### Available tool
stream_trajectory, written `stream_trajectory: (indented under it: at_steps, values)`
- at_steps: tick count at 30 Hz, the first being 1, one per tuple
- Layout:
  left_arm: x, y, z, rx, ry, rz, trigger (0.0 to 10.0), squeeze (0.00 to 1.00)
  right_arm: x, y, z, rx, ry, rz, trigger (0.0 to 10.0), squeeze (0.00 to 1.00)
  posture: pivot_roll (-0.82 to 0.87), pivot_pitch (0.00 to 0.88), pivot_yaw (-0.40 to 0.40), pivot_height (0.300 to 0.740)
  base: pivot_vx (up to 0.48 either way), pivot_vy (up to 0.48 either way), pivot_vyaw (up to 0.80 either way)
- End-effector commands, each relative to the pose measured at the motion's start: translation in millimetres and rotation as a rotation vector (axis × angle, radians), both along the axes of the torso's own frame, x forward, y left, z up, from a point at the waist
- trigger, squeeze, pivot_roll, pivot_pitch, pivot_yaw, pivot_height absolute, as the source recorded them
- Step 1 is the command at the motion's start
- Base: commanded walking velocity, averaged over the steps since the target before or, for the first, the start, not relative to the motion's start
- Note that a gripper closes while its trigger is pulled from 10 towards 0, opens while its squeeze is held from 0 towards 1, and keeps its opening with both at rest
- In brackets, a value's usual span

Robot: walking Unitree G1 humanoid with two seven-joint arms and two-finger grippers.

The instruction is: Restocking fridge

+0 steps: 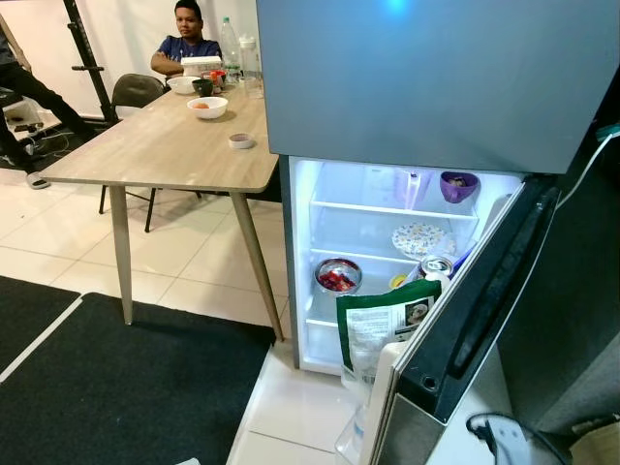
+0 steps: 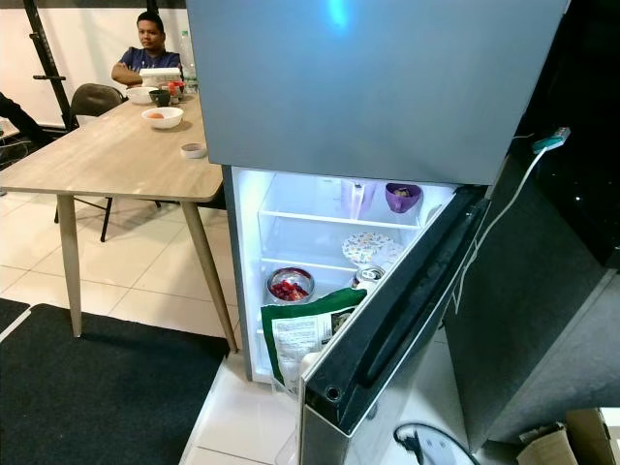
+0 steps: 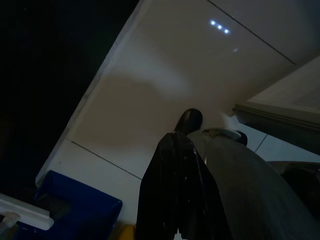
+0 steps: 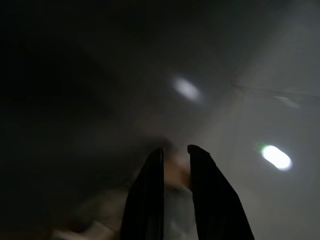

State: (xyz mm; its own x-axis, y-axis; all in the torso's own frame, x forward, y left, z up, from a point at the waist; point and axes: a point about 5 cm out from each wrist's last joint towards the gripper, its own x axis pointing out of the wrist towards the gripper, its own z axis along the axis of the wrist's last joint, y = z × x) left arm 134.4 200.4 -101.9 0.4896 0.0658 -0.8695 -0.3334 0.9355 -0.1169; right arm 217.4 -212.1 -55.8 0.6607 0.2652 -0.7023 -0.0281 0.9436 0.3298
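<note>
The room had pale tiled flooring with a dark mat (image 1: 126, 378) at the near left. At the far left stood a wooden table (image 1: 165, 150) carrying bowls and bottles, with a person (image 1: 189, 44) seated at its far end. To the right of the table stood the fridge (image 1: 436, 77), its lower door (image 1: 484, 291) swung open toward the camera and its inside lit. On the shelves sat a bowl of red food (image 1: 338, 276), a patterned plate (image 1: 419, 238) and a purple bowl (image 1: 457, 185); the door rack held a green bag (image 1: 383, 325) and a can (image 1: 436, 266).

The left gripper (image 3: 187, 150) hung over the floor tiles, its fingers seemingly together around nothing. The right gripper (image 4: 175, 155) hung in dim blur, fingers slightly apart, holding nothing.

The task looked to be nearly done: the fridge stood stocked, and neither gripper carried stock. The next move probably called for pushing the lower fridge door shut.
</note>
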Motion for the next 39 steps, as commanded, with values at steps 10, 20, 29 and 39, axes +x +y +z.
stream_trajectory:
  at_steps: [10,20,29,39]
  values:
    - [-5.4,-0.9,-2.1,-0.004,0.022,-0.006,10.0,0.00,103.0,60.3,103.5,0.290,-0.505,0.442,10.0,0.00,-0.09,0.000,-0.012,0.740,0.000,0.000,0.00]
    - [-5.5,-1.7,-2.2,-0.008,0.019,0.001,10.0,0.00,162.6,121.4,241.1,0.560,-1.015,0.525,10.0,0.00,-0.08,0.000,-0.023,0.740,0.000,0.000,0.00]
    - [-4.5,-2.6,-2.0,-0.010,0.015,0.007,10.0,0.00,142.5,95.5,163.1,0.283,-0.753,0.445,10.0,0.00,-0.07,0.000,-0.027,0.740,0.000,0.000,0.00]
    - [-6.1,0.6,-2.0,-0.004,0.019,0.010,10.0,0.00,63.8,31.1,43.4,-0.011,-0.223,0.145,10.0,0.00,-0.07,0.000,-0.022,0.740,0.000,0.000,0.00]
